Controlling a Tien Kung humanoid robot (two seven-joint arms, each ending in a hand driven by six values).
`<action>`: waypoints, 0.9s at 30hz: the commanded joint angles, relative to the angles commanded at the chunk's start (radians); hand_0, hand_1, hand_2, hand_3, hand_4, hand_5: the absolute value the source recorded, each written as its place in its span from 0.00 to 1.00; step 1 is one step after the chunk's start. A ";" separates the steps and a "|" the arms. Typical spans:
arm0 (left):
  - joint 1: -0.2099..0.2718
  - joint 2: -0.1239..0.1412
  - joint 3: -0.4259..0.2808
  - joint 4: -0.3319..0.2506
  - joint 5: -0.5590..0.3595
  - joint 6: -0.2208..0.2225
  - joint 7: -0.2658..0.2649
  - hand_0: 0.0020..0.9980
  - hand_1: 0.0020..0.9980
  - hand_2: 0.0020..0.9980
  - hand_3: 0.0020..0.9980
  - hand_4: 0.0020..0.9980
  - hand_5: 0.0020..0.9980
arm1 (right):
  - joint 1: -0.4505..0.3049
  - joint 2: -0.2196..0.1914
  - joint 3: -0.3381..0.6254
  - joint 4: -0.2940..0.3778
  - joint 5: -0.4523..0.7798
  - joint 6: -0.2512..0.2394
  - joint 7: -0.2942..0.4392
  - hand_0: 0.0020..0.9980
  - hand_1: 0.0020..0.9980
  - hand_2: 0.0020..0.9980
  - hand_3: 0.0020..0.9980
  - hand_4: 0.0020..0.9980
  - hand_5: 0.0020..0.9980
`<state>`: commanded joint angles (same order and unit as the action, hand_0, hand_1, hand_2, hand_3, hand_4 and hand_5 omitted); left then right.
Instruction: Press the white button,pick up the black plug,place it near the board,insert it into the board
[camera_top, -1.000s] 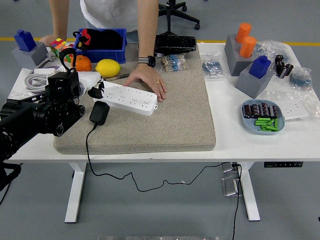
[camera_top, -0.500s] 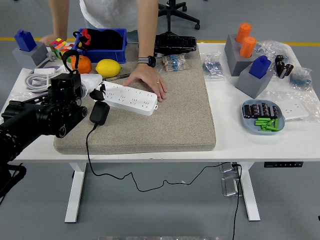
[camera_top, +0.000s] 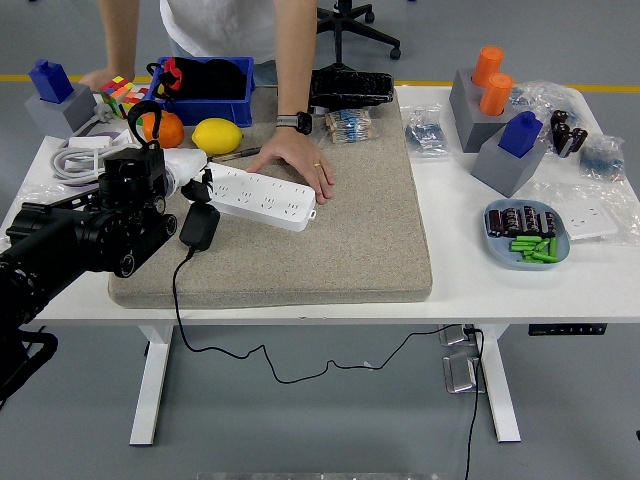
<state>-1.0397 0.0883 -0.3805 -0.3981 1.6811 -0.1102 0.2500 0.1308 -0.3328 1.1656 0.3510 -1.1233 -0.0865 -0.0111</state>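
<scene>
At right: tray holds green, black parts | blue bin: black bag | left hand: grip unclear

A mat is laid on the table. On its far left part a power strip is set, with a person's hand resting on it from behind. A plug is found just before the strip's left end, and the left hand is placed at that end. Behind the strip a lemon is seen, with an orange to its left and a bin behind both. A tray is set to the mat's right.
</scene>
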 joint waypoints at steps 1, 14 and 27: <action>0.001 0.000 -0.003 0.001 0.004 0.000 -0.001 0.20 0.05 0.07 0.71 0.00 0.37 | 0.000 0.000 0.000 0.000 0.000 0.000 0.000 0.69 0.60 0.59 0.59 0.71 0.28; 0.014 -0.004 -0.047 0.014 0.047 -0.005 -0.004 0.20 0.05 0.07 0.71 0.00 0.37 | 0.002 0.001 -0.005 0.004 -0.001 0.001 0.000 0.69 0.60 0.59 0.59 0.71 0.28; 0.034 -0.015 -0.090 0.025 0.088 0.008 -0.015 0.20 0.05 0.07 0.71 0.00 0.40 | 0.005 0.000 -0.015 0.014 0.002 0.000 0.001 0.70 0.60 0.59 0.59 0.71 0.28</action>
<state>-1.0054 0.0733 -0.4709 -0.3726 1.7692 -0.1022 0.2354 0.1354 -0.3331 1.1511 0.3650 -1.1216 -0.0862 -0.0102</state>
